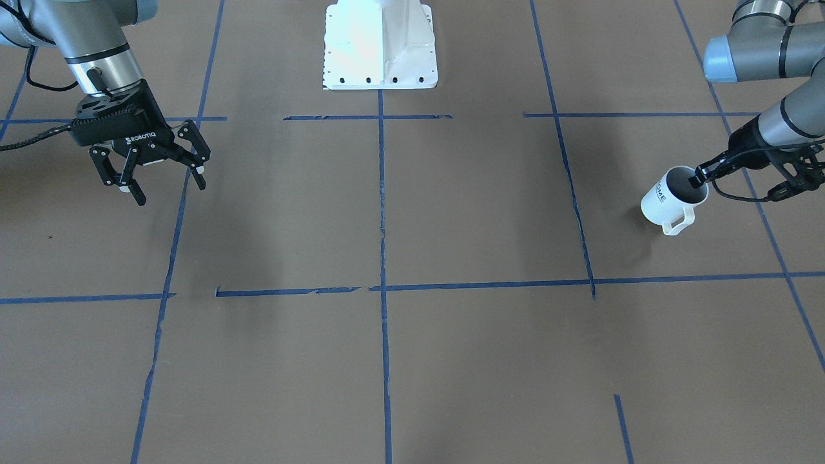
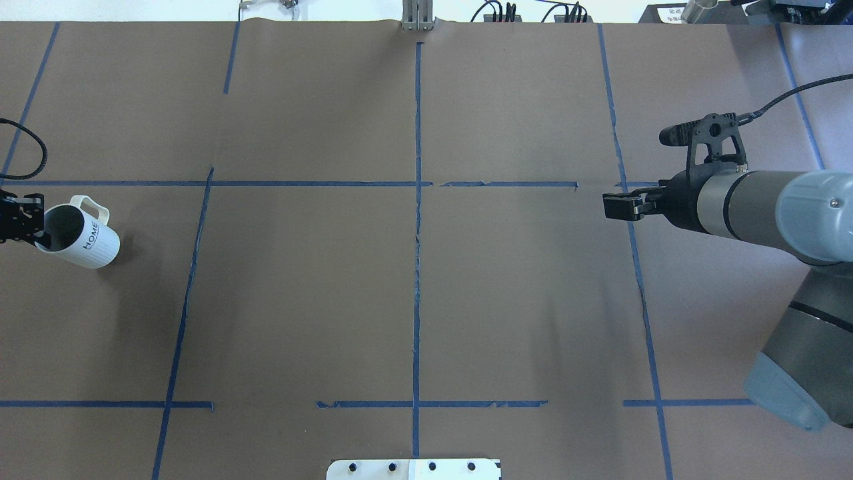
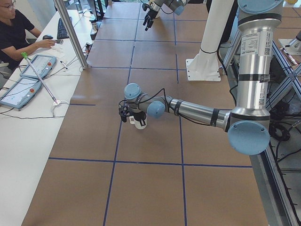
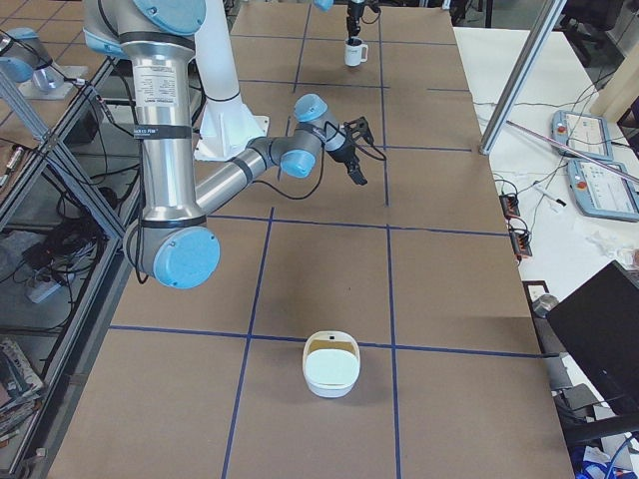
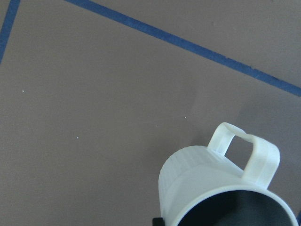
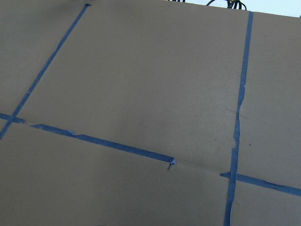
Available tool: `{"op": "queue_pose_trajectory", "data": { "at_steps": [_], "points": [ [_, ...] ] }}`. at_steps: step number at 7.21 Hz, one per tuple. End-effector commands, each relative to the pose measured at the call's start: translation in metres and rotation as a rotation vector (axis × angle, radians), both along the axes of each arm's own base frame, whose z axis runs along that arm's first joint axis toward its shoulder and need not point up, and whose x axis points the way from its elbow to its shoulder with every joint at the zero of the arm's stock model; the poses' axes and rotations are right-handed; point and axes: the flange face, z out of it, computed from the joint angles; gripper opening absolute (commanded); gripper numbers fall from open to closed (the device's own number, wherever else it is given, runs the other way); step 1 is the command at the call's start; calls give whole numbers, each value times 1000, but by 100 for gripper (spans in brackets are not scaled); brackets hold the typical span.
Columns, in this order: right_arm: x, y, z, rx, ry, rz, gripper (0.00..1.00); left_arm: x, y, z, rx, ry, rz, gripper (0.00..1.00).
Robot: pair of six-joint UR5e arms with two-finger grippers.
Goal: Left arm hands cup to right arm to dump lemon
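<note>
The white ribbed cup [image 1: 670,196] with black "HOME" lettering hangs tilted, just above the table at its left end. My left gripper [image 1: 699,175] is shut on its rim, one finger inside the mouth. The cup also shows in the overhead view [image 2: 83,237], the exterior left view [image 3: 140,121] and the left wrist view [image 5: 211,188], handle up. The lemon is hidden; the cup's inside looks dark. My right gripper [image 1: 169,188], marked ROBOTIQ, is open and empty above the table's right part, far from the cup. It also shows in the overhead view [image 2: 616,205].
The robot's white base [image 1: 380,45] stands at the table's middle back edge. Blue tape lines [image 2: 418,220] split the brown table into squares. A white bowl-like container [image 4: 330,363] sits near the table's right end. An operator [image 3: 19,28] sits at a side desk.
</note>
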Motion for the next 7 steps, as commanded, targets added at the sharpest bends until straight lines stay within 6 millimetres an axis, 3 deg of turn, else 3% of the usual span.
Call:
{"op": "queue_pose_trajectory", "data": {
  "at_steps": [1,2,3,4,5,6,7],
  "points": [
    [14,-8,0,-44,-9,-19,100,15,6,-1,-6,-5,17,5],
    [14,-8,0,-43,-8,-21,100,15,6,-1,1,-5,23,33],
    [15,-9,1,-46,-6,-18,100,18,7,0,22,4,30,82],
    [19,-11,5,-58,-4,-26,100,21,7,3,34,12,33,100],
    [33,-19,8,-52,14,-56,100,19,7,-12,62,32,31,100],
    [60,-33,14,-79,56,-81,100,13,11,-46,116,57,22,100],
    [87,-44,22,-80,102,-104,100,-10,6,-74,171,78,-21,100]
  ]
}}
